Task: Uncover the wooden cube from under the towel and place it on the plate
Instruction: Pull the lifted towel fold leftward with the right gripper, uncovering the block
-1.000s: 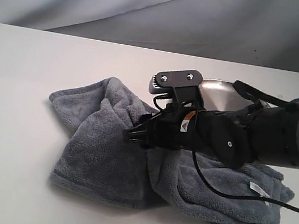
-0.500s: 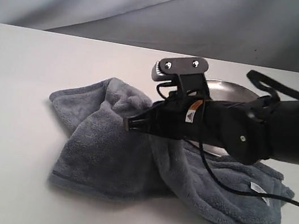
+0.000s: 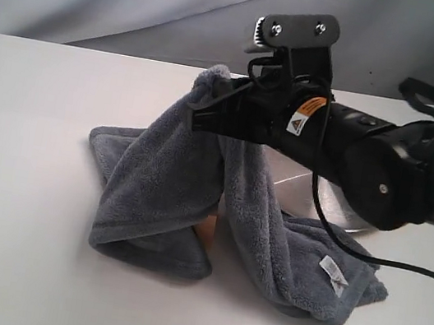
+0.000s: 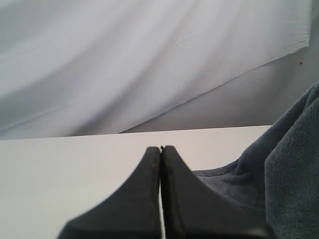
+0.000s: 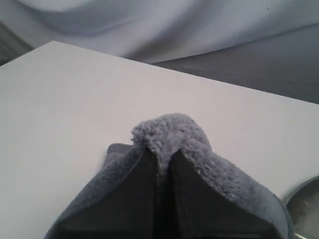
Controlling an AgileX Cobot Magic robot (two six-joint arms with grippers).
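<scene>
My right gripper (image 3: pixel 205 109) is shut on a fold of the blue-grey towel (image 3: pixel 164 179) and holds it well above the table, so the cloth hangs in a tent. Under the raised fold a pale corner of the wooden cube (image 3: pixel 207 229) peeks out. The silver plate (image 3: pixel 303 195) lies behind the towel, mostly hidden by the right arm. In the right wrist view the towel (image 5: pixel 172 134) bulges between the fingertips (image 5: pixel 162 154) and the plate rim (image 5: pixel 304 204) shows at the edge. My left gripper (image 4: pixel 161 149) is shut and empty, with the towel (image 4: pixel 289 164) beside it.
A white table (image 3: pixel 28 147) stretches to the left and front. A grey cloth backdrop (image 3: pixel 144 0) hangs behind it. A black cable (image 3: pixel 399 266) trails from the right arm over the towel. The towel's white label (image 3: pixel 334 272) lies at the front right.
The right gripper has risen with the pinched towel fold, lifting the cloth off the table. The towel's edges have drawn inward, and a corner of the cube now shows beneath.
</scene>
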